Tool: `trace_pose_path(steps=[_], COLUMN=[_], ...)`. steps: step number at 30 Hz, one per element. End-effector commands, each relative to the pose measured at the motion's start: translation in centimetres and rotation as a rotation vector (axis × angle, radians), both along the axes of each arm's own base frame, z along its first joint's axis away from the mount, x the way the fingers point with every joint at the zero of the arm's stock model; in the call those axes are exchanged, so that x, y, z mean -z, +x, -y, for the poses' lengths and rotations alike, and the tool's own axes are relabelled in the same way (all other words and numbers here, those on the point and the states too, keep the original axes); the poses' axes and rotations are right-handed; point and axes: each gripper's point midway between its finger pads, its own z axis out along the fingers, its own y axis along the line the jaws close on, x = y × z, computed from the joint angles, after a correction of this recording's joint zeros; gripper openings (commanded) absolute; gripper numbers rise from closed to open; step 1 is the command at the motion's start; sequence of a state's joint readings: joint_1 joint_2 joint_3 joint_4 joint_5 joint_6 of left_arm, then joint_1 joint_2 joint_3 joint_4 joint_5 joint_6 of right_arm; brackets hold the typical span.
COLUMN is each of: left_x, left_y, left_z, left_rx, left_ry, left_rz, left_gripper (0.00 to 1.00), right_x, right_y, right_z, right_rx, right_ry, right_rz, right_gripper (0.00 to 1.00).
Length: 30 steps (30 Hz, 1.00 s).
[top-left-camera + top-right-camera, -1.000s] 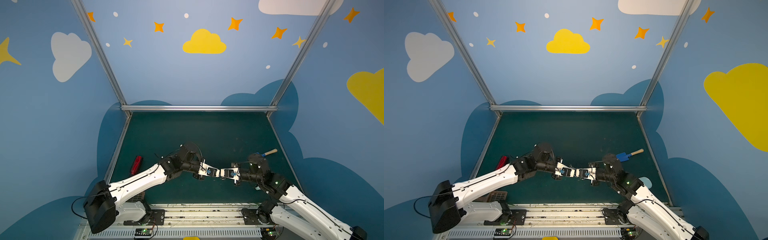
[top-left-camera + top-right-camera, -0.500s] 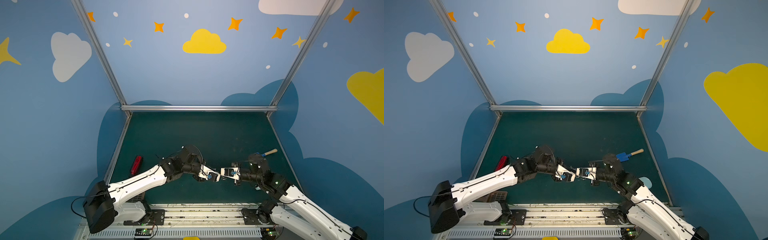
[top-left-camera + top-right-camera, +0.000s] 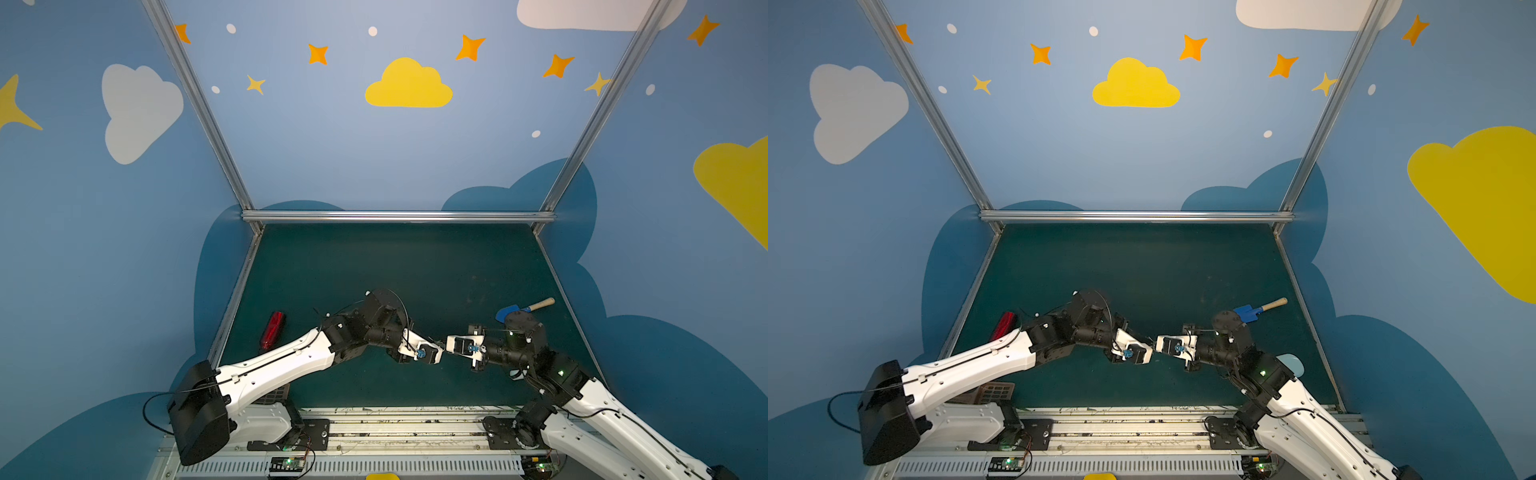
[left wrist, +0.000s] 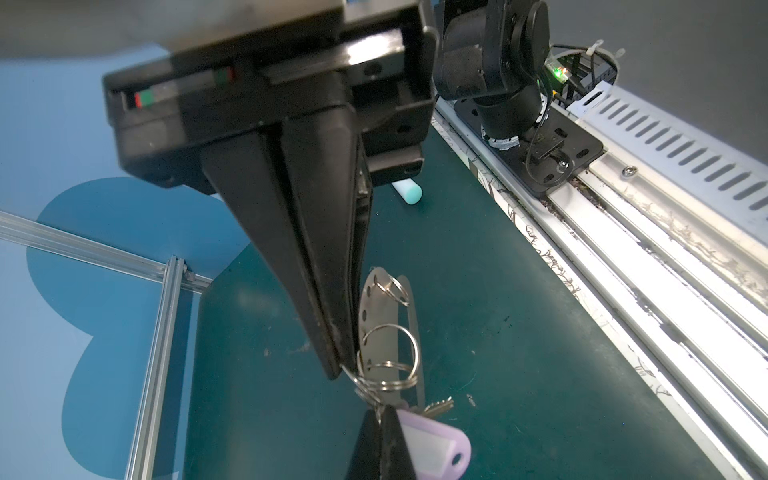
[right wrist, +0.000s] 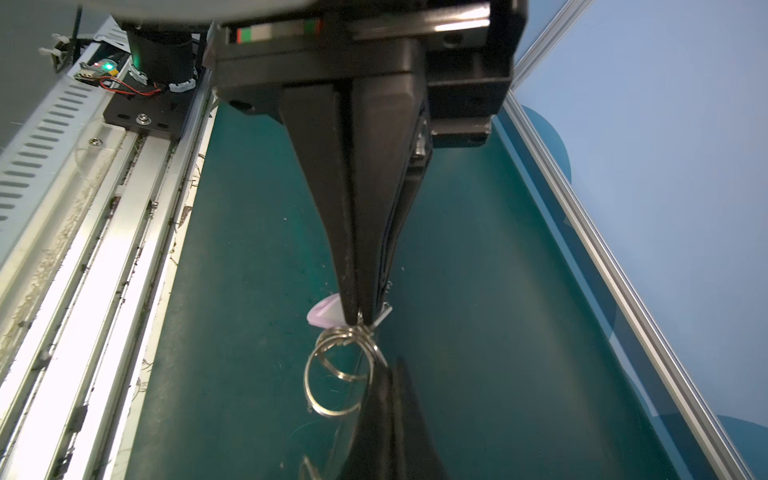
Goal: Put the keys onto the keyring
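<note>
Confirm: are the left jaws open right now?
No, the left wrist view shows the left gripper with jaws closed, its tip pinching a split ring on the keyring.

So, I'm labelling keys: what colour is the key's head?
The key head is pale lilac; left wrist view shows it best.

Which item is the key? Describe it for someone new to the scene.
Over the green mat, the left claw and right claw face tip to tip. At the right claw's tip sits the key: a silver blade with a pale lilac plastic head, unlike the bare split rings and the holed grey plate beside it.
</note>
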<state>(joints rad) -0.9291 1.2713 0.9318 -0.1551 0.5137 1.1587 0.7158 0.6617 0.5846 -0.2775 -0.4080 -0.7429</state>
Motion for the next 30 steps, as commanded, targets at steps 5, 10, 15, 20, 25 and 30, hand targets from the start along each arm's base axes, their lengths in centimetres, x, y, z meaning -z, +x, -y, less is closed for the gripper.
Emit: trace_pose_path(steps=[5,10,15,20,25,30], left_x=[0.4,0.1,-0.2,-0.6,-0.4,0.1], left_y=[-0.8,-0.4,-0.2,0.2,0.5,0.6], left_z=[0.1,0.3,0.5,0.2,0.2,0.2], left_rx=[0.002,-0.030,-0.048,-0.087,-0.111,-0.126], left_ry=[0.011,-0.010,-0.021,-0.035,-0.039,-0.033], left_rz=[-0.072,-0.077,-0.080,-0.077,-0.095,-0.104], left_gripper=[0.04,0.04,0.04,0.04,0.04,0.04], right_x=[-1.8,-1.8,-2.3,-2.6,-1.8,-1.1], right_y=[1.8,1.9,1.6,1.5,1.5,1.5], right_z=[0.8,1.0,0.9,1.5,1.6,1.6], right_rx=[0.098,0.123,0.111,0.123,0.133,0.132], right_ry=[0.063,0.088,0.114,0.105,0.081,0.059], right_rz=[0.137,0.131,0.136,0.158,0.129,0.094], right_gripper=[0.00,0.00,0.00,0.00,0.00,0.00])
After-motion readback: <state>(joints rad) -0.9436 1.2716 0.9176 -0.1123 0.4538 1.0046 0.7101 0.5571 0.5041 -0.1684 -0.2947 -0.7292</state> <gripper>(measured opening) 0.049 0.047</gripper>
